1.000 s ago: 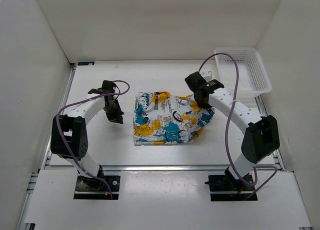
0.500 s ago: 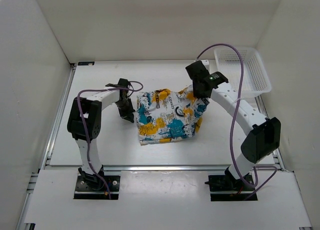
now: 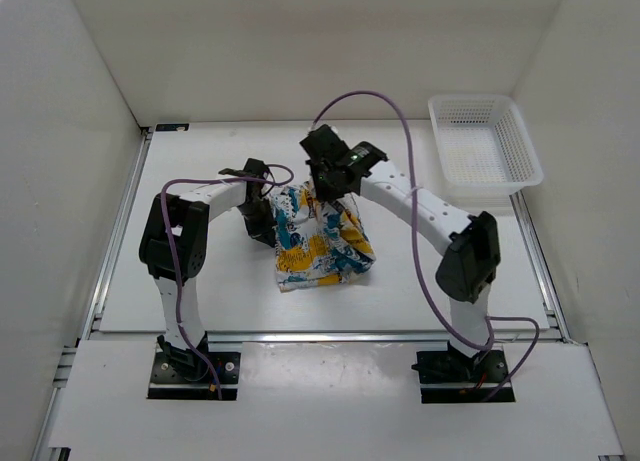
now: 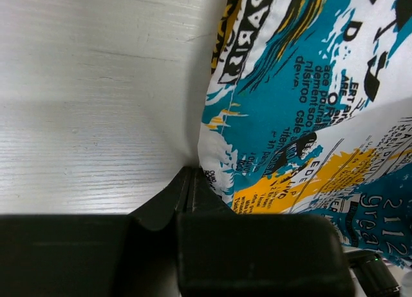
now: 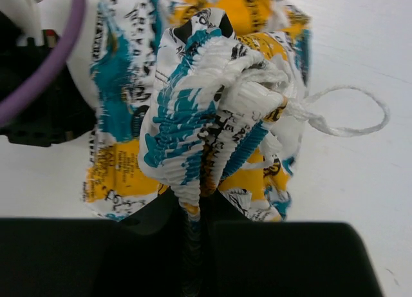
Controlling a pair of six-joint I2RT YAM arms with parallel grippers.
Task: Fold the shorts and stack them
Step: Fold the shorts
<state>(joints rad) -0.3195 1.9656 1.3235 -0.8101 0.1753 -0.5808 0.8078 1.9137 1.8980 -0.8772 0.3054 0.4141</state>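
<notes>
- Your right jaws are clamped on the shorts (image 5: 193,116). The gathered white elastic waistband is bunched up between the fingers (image 5: 158,213), with almost no gap left.
- A white drawstring loop (image 5: 351,113) sticks out of that bunch, off to the right in the right wrist view, and hangs over the bare desk.
- Your left jaws are closed too. The two fingers (image 4: 161,207) are pressed together, and their tips sit right at the left hem of the shorts (image 4: 309,104).
- From the left wrist view I can't tell if any fabric is actually caught between them or if they're just touching the edge.
- From above, the shorts (image 3: 322,243) are a crumpled bundle around the middle of the desk (image 3: 200,281), a bit toward the left edge.
- The far part of the bundle is pulled up into the right jaws, and the near part lies flat.
- The right arm (image 3: 420,206) reaches in from the right side, and its purple cable (image 3: 370,96) arcs up high over it.
- The left arm (image 3: 205,193) bends in from the left edge.
- The white mesh basket (image 3: 470,100) sits in the far right corner, well apart from the shorts.
</notes>
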